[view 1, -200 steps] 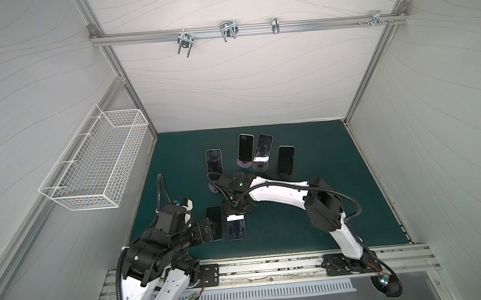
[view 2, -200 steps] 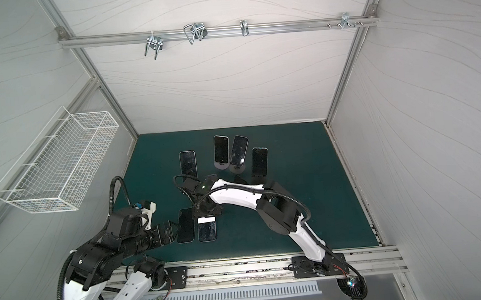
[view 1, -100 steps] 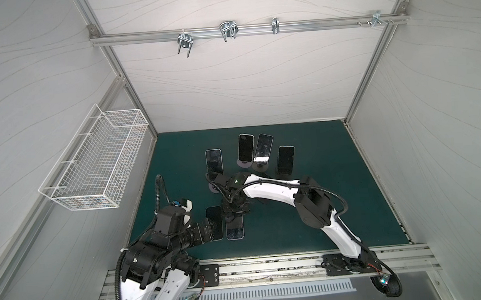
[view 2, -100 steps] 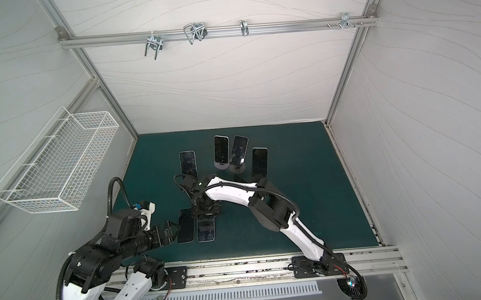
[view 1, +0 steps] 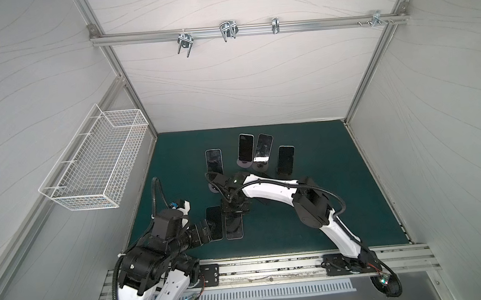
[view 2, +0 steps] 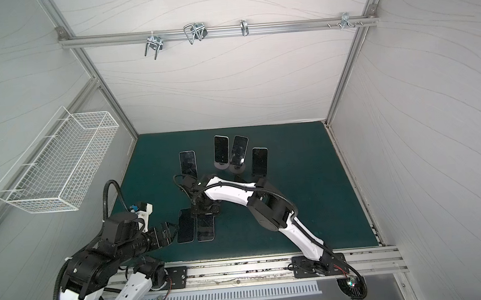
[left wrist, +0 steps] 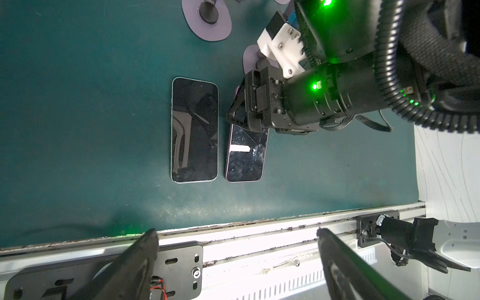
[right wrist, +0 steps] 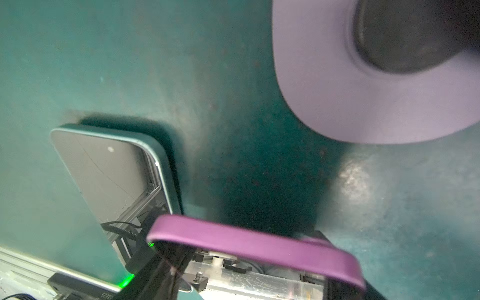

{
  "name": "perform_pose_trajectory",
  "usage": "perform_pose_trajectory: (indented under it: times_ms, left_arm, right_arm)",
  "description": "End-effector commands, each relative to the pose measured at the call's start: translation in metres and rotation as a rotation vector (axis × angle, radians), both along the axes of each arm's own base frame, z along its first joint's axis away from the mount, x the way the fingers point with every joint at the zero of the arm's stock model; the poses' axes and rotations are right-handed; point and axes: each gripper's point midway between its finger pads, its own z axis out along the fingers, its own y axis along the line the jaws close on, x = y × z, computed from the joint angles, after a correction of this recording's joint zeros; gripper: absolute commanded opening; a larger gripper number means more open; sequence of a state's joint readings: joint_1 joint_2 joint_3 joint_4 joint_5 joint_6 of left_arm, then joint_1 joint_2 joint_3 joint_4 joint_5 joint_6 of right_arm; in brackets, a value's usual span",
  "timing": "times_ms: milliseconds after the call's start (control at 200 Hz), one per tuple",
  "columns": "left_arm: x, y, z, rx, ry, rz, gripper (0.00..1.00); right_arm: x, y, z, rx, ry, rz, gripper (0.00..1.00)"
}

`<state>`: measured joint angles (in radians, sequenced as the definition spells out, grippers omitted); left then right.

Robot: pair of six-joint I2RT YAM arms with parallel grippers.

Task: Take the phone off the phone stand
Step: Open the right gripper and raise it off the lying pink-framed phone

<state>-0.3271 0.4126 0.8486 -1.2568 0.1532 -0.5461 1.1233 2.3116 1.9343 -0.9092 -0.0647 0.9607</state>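
The right gripper [left wrist: 233, 114] is clamped on the top end of the purple phone [left wrist: 246, 158], its jaws pressed against the two long sides. The phone's far end reaches toward the front edge of the green mat [left wrist: 78, 104], left of the middle. It is tilted, with the gripped end still held up off the mat, which suggests it is being laid down rather than carried. Holding it by one end keeps the fingers off the glass and lets the other end land first.

It is just beside a dark phone [left wrist: 194, 130], parallel to it with a thin strip of mat between them. My guess is that freed phones are being lined up along this front edge. Just behind the gripper, a lilac stand base [right wrist: 363, 104] sits bare on the mat, probably the stand this phone came from. Further back, towards the middle of the mat, a row of phones on stands [view 1: 263, 150] waits.

The left gripper [left wrist: 233, 249] hangs low by the mat's front-left corner with its fingers [left wrist: 141, 257] spread wide and nothing between them.

No brand shows on either screen. The only writing is small print on a black part in the right wrist view, too blurred to read with confidence.
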Motion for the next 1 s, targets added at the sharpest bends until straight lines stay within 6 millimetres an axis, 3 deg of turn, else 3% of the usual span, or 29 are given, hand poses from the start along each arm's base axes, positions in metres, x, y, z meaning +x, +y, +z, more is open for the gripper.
perform_pose_trajectory:
  times_ms: [0,305,545,825,995]
  left_arm:
    - [0.004,0.004,0.007,-0.005,-0.033,0.036,0.96]
    - [0.004,0.004,0.006,0.000,-0.024,0.037,0.96]
    - [0.004,0.007,0.006,0.010,-0.026,0.054,0.96]
    - [0.000,0.012,0.014,0.014,-0.060,0.064,0.94]
    - [-0.002,0.018,0.034,0.047,-0.106,0.052,0.92]
  right_arm:
    - [0.012,-0.006,-0.011,-0.046,-0.030,-0.024,0.66]
    - [0.015,-0.005,0.004,-0.034,-0.057,-0.021,0.83]
    - [0.015,-0.006,0.021,-0.009,-0.073,-0.017,0.86]
    - [0.007,-0.007,0.088,0.112,-0.132,-0.004,0.86]
    - [-0.008,-0.030,0.136,0.175,-0.168,0.027,0.86]
